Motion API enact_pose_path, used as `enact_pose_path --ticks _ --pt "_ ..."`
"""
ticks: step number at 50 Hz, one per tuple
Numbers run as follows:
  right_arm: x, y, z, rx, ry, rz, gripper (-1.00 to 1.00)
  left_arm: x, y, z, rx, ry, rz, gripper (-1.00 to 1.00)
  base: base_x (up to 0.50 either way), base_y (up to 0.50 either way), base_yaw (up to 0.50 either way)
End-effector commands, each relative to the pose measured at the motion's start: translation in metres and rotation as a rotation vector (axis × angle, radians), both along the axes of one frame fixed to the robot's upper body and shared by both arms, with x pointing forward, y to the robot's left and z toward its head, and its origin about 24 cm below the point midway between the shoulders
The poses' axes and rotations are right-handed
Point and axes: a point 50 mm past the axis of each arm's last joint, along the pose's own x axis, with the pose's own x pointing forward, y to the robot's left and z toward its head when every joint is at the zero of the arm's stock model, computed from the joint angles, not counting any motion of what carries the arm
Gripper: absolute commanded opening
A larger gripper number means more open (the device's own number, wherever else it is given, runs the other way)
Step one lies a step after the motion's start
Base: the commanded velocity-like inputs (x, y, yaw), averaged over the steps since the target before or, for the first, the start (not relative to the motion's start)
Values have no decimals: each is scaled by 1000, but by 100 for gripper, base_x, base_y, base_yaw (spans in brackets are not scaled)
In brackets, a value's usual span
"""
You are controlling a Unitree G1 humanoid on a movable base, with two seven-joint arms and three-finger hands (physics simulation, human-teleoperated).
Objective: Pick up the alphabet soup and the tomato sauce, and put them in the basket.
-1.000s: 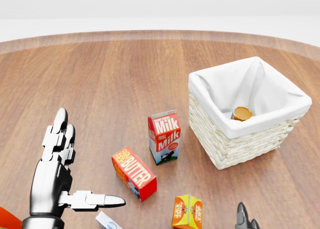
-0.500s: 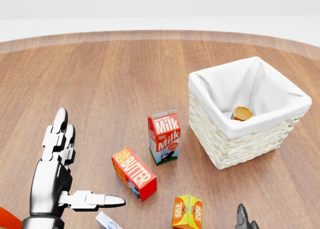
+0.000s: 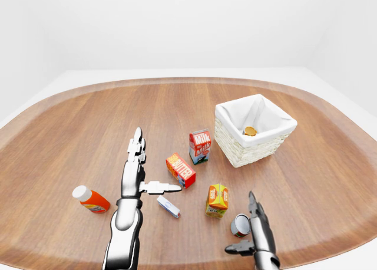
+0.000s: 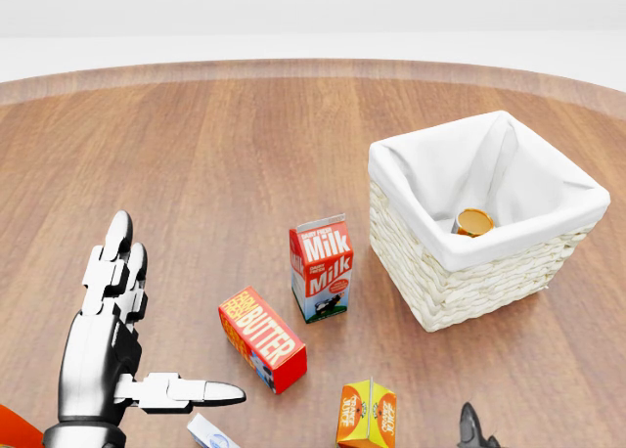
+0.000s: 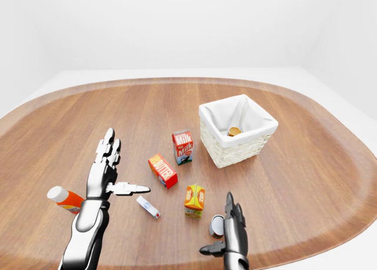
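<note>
Round wooden table (image 3: 70,122) carries all items. White cloth-lined wicker basket (image 4: 460,272), well above and beyond the right hand (image 3: 254,231), already holds one orange-topped can (image 4: 473,221). Left hand (image 3: 136,175): fingers spread flat, holding nothing. Right hand: fingers extended, empty, with the small silver-ended metal can (image 3: 240,225) standing upright just beside it, to its left. Judged rigid, smooth, prone to rolling; grip across the cylindrical wall. The eye views show this can; the head view cuts it off.
</note>
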Motion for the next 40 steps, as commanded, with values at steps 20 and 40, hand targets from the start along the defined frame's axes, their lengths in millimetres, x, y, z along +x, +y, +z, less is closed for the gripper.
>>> enact_pose_path --ticks 20,40 --pt "-5 3 1 40 13 1 -100 0 0 1 -3 -3 3 100 0 0 0" --pt "-1 -8 55 91 -179 -11 -100 0 0 1 -3 -4 4 100 0 0 0"
